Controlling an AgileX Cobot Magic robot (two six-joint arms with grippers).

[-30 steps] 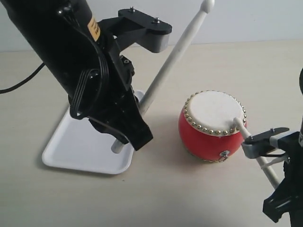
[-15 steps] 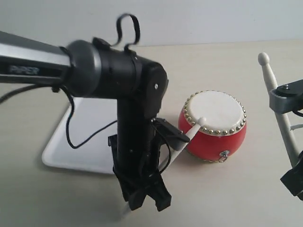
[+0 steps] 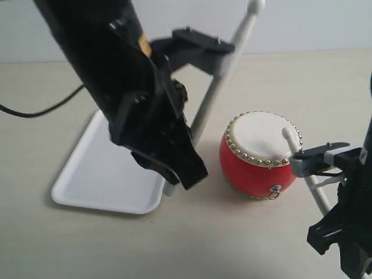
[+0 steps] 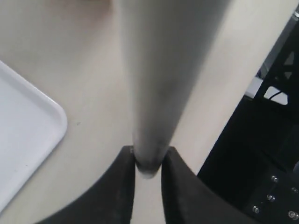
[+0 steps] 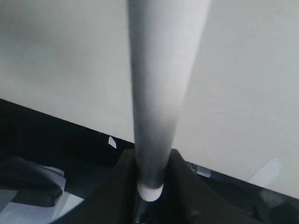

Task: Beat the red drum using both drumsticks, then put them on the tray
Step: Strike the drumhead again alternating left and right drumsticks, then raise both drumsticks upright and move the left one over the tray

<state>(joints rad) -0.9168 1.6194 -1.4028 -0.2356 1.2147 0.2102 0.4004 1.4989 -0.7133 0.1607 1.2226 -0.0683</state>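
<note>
The red drum (image 3: 260, 156) stands right of centre in the exterior view, its cream skin facing up. My left gripper (image 3: 174, 177) is shut on one drumstick (image 3: 216, 87), which slants up with its tip high at the top edge, well off the drum. That drumstick (image 4: 159, 84) fills the left wrist view, pinched at its butt by the left gripper (image 4: 148, 168). My right gripper (image 3: 334, 224) is shut on the other drumstick (image 3: 295, 152), whose rounded tip rests on the drum skin near its right rim. In the right wrist view this drumstick (image 5: 161, 88) runs out from the right gripper (image 5: 150, 179). The white tray (image 3: 99, 174) lies at the left.
The left arm (image 3: 116, 75) hangs over much of the tray and hides its far right corner. A black cable (image 3: 35, 107) trails over the table at the far left. A corner of the tray (image 4: 28, 135) shows in the left wrist view.
The left arm swung up, lifting its drumstick off the drum to point high. The right arm came down and its drumstick tip dropped onto the drum skin.
</note>
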